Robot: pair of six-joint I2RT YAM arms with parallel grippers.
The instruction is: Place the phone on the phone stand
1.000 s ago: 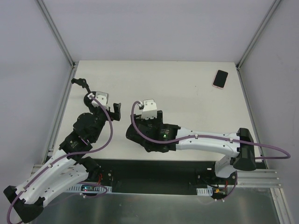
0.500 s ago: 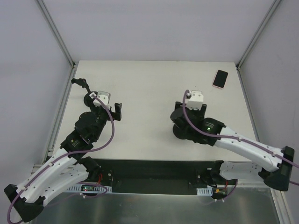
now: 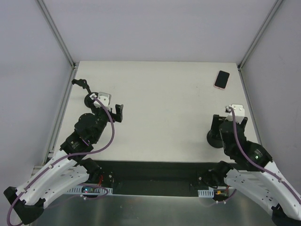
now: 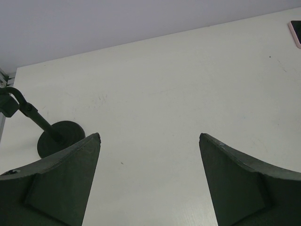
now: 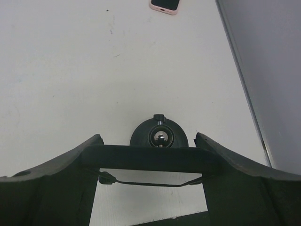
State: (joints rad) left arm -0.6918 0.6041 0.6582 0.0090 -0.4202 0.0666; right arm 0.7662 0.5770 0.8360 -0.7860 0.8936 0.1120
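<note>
The phone, in a pink case with a dark screen, lies flat at the far right of the table; it also shows as the phone and at the frame edge as the phone. My right gripper is shut on the black cradle of the phone stand at the near right. In the right wrist view the stand's cradle bar spans between the fingers of the right gripper, above its round base with a ball joint. My left gripper stands open and holds nothing, as the left gripper shows.
A second black stand with a round base and a jointed arm stands at the far left, just beside my left gripper; it is the stand in the left wrist view. A metal frame rail borders the table's right edge.
My right arm has swung from the table's middle to the near right, carrying the phone stand with it. The left arm and the phone have not moved.
</note>
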